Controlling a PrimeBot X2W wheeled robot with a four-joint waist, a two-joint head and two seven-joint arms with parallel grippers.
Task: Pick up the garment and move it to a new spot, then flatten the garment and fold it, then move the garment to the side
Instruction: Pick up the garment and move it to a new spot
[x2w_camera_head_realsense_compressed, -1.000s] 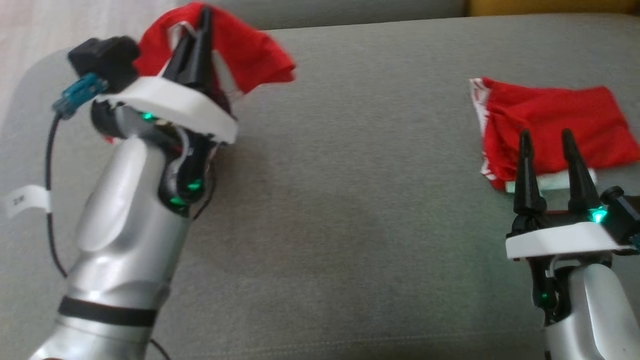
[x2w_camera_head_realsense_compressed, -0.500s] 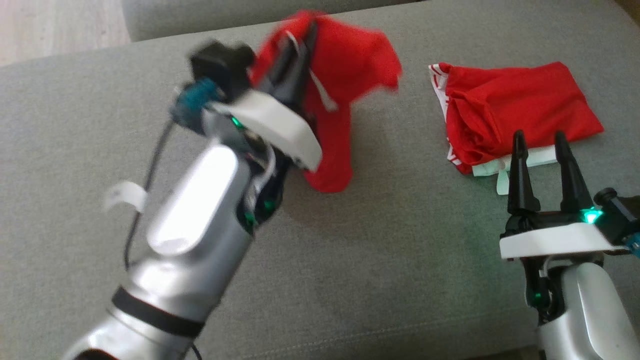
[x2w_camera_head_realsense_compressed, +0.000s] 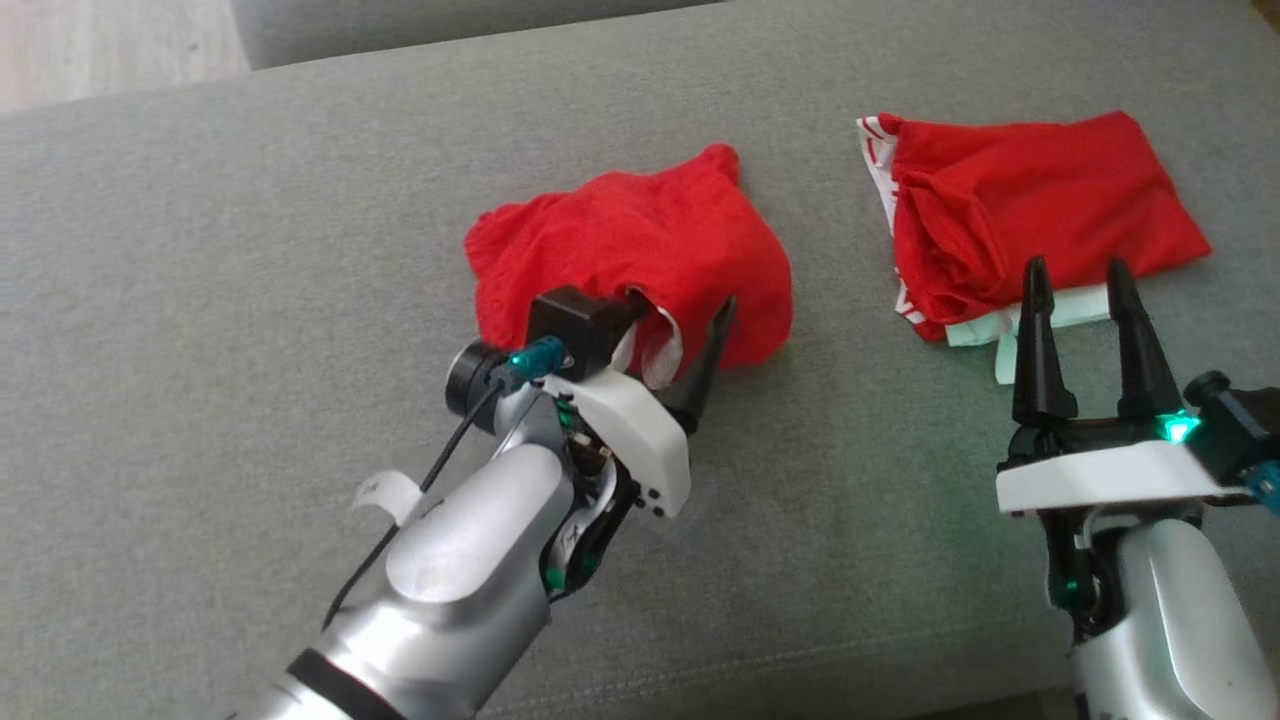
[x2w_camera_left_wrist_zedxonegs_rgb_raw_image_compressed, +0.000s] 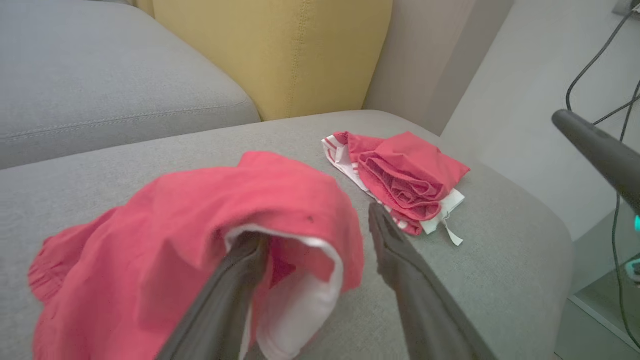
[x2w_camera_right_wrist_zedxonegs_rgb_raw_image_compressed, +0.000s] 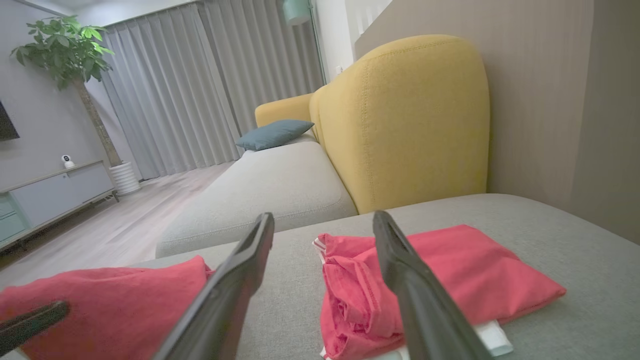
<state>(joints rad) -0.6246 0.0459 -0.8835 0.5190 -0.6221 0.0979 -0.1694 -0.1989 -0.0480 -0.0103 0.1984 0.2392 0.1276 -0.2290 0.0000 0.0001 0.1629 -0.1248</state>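
The crumpled red fabric garment (x2w_camera_head_realsense_compressed: 640, 235) lies mid-seat on the grey fabric sofa cushion (x2w_camera_head_realsense_compressed: 250, 300), long axis left to right, its white-lined opening facing my left gripper (x2w_camera_left_wrist_zedxonegs_rgb_raw_image_compressed: 315, 227), whose fingers stand apart with one tucked into that opening. I have wide bare cushion to its left and front; a bare strip parts it from the folded red cloth (x2w_camera_head_realsense_compressed: 1040, 200), where my right gripper (x2w_camera_head_realsense_compressed: 1075, 270) hovers, fingers apart.
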